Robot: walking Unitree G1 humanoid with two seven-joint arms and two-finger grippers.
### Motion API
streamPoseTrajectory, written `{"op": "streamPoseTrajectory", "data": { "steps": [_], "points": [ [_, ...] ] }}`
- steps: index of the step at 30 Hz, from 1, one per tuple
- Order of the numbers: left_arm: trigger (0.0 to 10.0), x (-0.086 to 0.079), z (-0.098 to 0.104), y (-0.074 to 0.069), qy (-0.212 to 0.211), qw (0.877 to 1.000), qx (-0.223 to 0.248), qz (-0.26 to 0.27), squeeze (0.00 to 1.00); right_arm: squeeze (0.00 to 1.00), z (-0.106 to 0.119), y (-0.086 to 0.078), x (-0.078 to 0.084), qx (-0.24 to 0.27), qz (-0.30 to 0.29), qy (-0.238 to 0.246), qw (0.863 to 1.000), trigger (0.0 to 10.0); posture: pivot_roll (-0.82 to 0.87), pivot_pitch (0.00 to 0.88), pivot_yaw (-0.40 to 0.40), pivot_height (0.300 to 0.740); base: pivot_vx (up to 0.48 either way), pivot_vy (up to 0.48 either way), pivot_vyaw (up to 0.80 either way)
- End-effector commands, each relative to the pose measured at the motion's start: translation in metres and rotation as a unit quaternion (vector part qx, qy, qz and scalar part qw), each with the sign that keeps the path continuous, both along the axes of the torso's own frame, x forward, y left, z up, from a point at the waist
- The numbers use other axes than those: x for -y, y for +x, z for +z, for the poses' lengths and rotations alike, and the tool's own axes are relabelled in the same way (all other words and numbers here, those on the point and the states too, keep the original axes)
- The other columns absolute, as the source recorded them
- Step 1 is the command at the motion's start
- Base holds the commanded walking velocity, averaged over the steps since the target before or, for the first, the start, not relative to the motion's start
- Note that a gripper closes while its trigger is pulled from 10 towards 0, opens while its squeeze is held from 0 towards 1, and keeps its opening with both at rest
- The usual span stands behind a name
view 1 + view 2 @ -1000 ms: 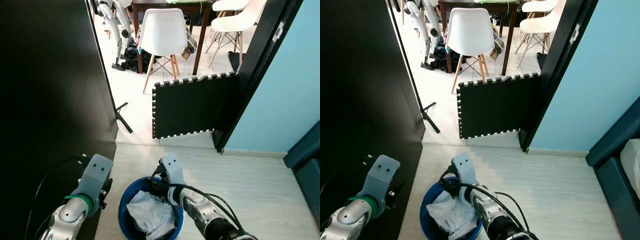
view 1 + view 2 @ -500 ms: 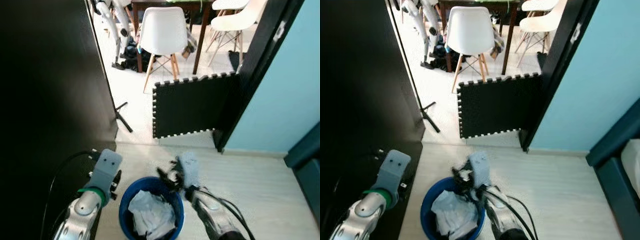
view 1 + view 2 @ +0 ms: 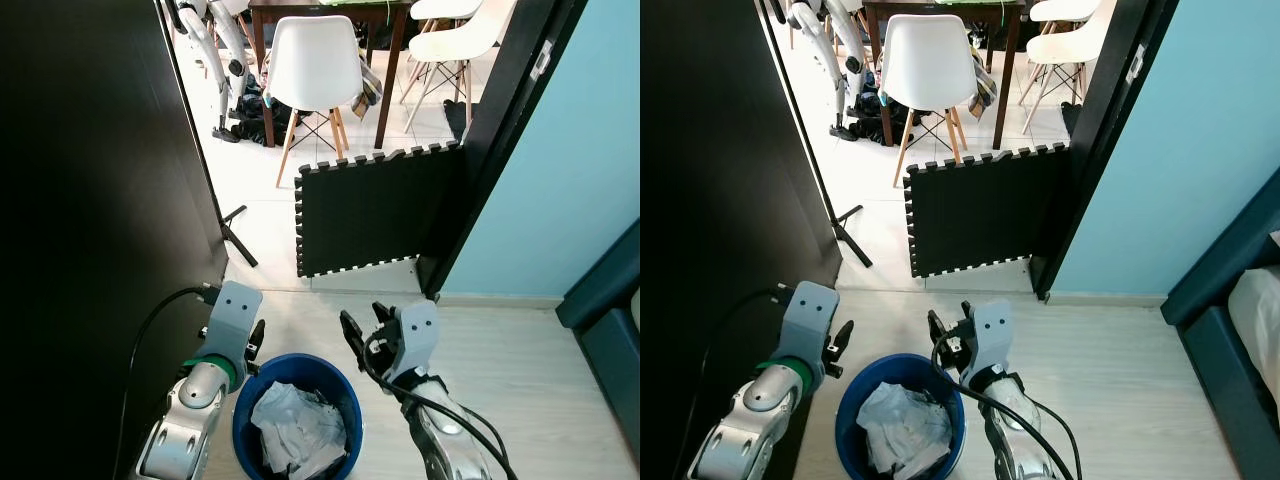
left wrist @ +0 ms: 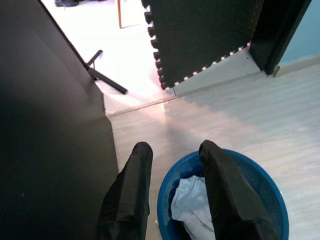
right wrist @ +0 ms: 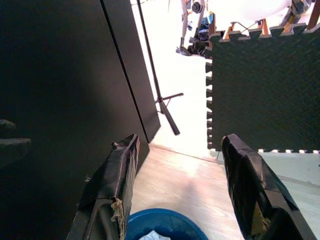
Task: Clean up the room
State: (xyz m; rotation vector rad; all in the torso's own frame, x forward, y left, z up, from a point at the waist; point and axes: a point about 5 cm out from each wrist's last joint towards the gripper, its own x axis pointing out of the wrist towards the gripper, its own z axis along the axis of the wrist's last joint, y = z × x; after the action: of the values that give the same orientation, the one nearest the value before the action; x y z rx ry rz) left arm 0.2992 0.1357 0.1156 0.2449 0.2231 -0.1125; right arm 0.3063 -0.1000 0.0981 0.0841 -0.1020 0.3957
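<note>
Pale floor (image 3: pixel 520 350), both pincers (image 3: pixel 250 340) (image 3: pixel 366 330) spread, flanking blue bin (image 3: pixel 296 372)

- no readable text, labels, brands, numbers or signs anywhere in the frames
</note>
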Motion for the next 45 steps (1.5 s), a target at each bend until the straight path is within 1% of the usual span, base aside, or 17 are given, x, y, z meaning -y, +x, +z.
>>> {"op": "streamPoseTrajectory", "data": {
  "steps": [1, 13, 22, 25, 28, 39, 45],
  "points": [
    [10.0, -0.0029, -0.0069, -0.0033, -0.007, 1.000, -0.009, 0.007, 0.00, 0.00, -0.0008, -0.0032, -0.0016, -0.011, -0.003, 0.005, 1.000, 10.0, -0.09, 0.101, 0.064, 0.714, -0.319, 0.000, 0.00],
    [10.0, -0.0018, -0.0083, -0.0024, -0.010, 1.000, -0.006, 0.008, 0.00, 0.00, -0.0017, -0.0075, -0.0022, -0.022, -0.005, 0.003, 1.000, 10.0, -0.09, 0.094, 0.065, 0.714, -0.352, 0.000, 0.00],
    [10.0, -0.0029, -0.0081, -0.0003, -0.008, 1.000, -0.003, 0.008, 0.00, 0.00, -0.0031, -0.0060, 0.0017, -0.029, -0.014, -0.006, 0.999, 10.0, -0.10, 0.090, 0.068, 0.714, -0.371, 0.000, 0.00],
    [10.0, -0.0043, -0.0077, 0.0010, -0.009, 1.000, -0.003, 0.012, 0.00, 0.00, -0.0041, -0.0046, 0.0033, -0.036, -0.020, -0.010, 0.999, 10.0, -0.10, 0.087, 0.068, 0.714, -0.081, 0.000, 0.00],
    [10.0, -0.0042, -0.0079, 0.0015, -0.007, 1.000, -0.004, 0.010, 0.00, 0.00, -0.0066, -0.0035, 0.0057, -0.048, -0.030, -0.015, 0.998, 10.0, -0.10, 0.084, 0.069, 0.714, 0.000, 0.000, -0.80],
    [10.0, -0.0001, -0.0053, 0.0021, -0.017, 1.000, 0.005, -0.005, 0.00, 0.00, -0.0058, -0.0027, 0.0071, -0.050, -0.035, -0.015, 0.998, 10.0, -0.10, 0.085, 0.073, 0.714, 0.000, 0.000, -0.80],
    [10.0, 0.0036, -0.0037, 0.0014, -0.027, 0.999, 0.009, -0.022, 0.00, 0.00, -0.0067, -0.0034, 0.0072, -0.054, -0.038, -0.014, 0.998, 10.0, -0.10, 0.089, 0.078, 0.714, 0.000, 0.000, -0.80]
  ]
}}
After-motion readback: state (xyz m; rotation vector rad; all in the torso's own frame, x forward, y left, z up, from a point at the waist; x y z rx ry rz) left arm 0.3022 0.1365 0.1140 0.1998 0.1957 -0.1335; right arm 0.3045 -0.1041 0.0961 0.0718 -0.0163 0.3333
